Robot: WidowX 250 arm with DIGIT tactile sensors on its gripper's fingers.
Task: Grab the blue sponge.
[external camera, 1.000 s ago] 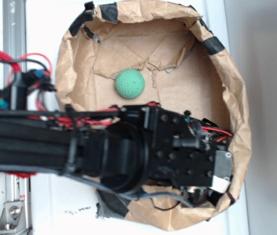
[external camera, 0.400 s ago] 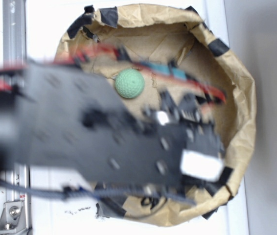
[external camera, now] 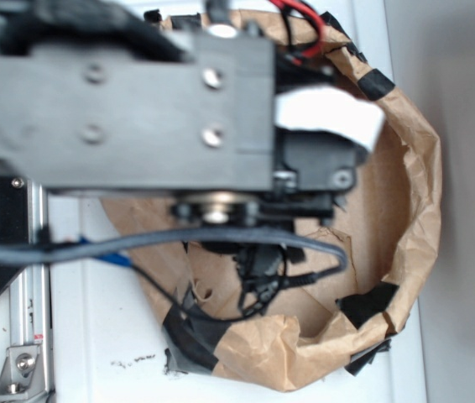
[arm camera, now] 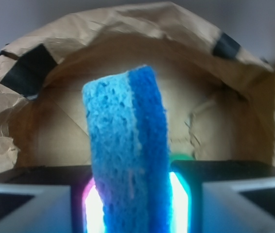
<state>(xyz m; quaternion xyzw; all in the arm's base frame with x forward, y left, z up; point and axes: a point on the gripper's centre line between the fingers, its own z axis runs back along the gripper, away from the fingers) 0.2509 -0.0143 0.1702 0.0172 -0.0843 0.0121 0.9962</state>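
Wrist view gives me the clearest read: the blue sponge (arm camera: 128, 160) stands on end between the two fingers, its lighter foam on the left and its darker layer on the right, and the gripper (arm camera: 130, 204) is closed snugly on its lower part. Behind it rises the crumpled wall of the brown paper bowl (arm camera: 128, 29), patched with black tape (arm camera: 28, 68). From the exterior view I see the arm (external camera: 120, 92) covering the bowl's half toward the table's far edge; the sponge is hidden there.
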